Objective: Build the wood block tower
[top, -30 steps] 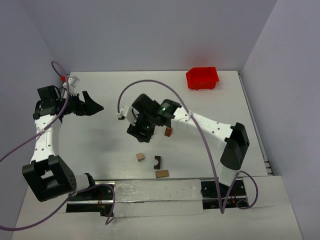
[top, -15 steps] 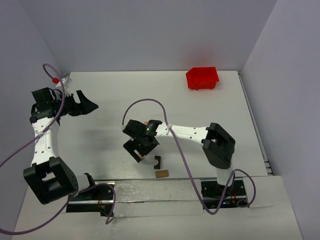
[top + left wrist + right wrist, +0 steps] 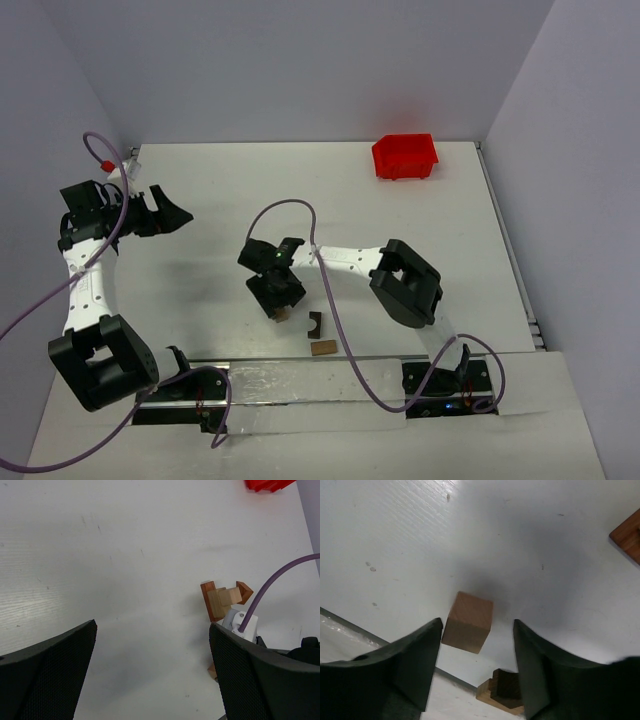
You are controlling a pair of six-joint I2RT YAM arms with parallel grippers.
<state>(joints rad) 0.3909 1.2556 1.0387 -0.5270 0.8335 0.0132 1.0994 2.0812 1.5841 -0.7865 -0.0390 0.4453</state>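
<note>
A brown wooden cube [image 3: 468,621] sits on the white table, between the fingers of my right gripper [image 3: 477,626]. That gripper is open, and the cube lies closer to the left finger, apart from both. In the top view the gripper [image 3: 275,292] hangs over the cube [image 3: 283,314]. A dark arch-notched block [image 3: 316,323] and a tan flat block [image 3: 322,347] lie just to the right; the arch block [image 3: 506,686] also shows in the right wrist view. My left gripper [image 3: 168,215] is open and empty at the far left. Its view [image 3: 152,627] shows a small cluster of blocks [image 3: 220,600] beyond the right wrist. They form a small stack.
A red plastic bin [image 3: 405,156] stands at the back right, its corner also in the left wrist view [image 3: 267,484]. The right arm [image 3: 350,262] and its purple cable [image 3: 285,207] lie across the table's middle. Another block's corner [image 3: 627,535] shows at the upper right.
</note>
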